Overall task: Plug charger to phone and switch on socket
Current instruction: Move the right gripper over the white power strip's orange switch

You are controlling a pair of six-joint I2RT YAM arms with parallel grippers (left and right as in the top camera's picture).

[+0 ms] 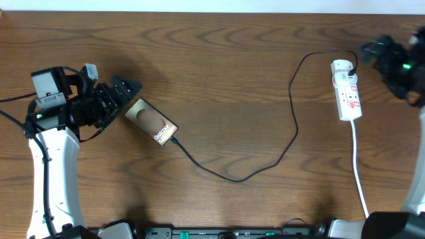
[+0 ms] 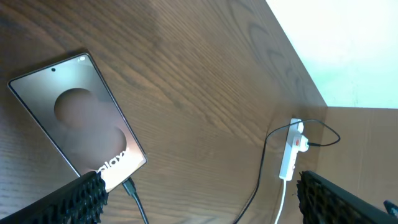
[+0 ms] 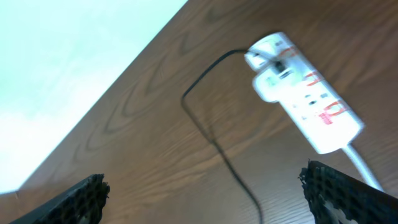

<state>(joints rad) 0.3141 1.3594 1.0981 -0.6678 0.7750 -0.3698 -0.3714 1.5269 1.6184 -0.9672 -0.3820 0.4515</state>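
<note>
On the left side of the table point(image 1: 219, 46), the phone point(image 1: 153, 123) lies flat, face up; left gripper point(image 1: 127, 93) is just beside its far-left end, jaws spread wide; charger point(image 1: 234, 178) tip meets the phone's near-right end; its cable loops right to the socket point(image 1: 348, 93), plug at the rounded far end; right gripper point(image 1: 375, 52) is near that end, jaws spread; white cord point(image 1: 358, 169) trails toward the near edge.

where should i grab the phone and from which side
Pinch the phone across its two long edges, around mid-length, coming straight down from above. It lies flat and diagonal on the table, so turn the fingers to match. Stay off the short end where the charger connector sits.
</note>
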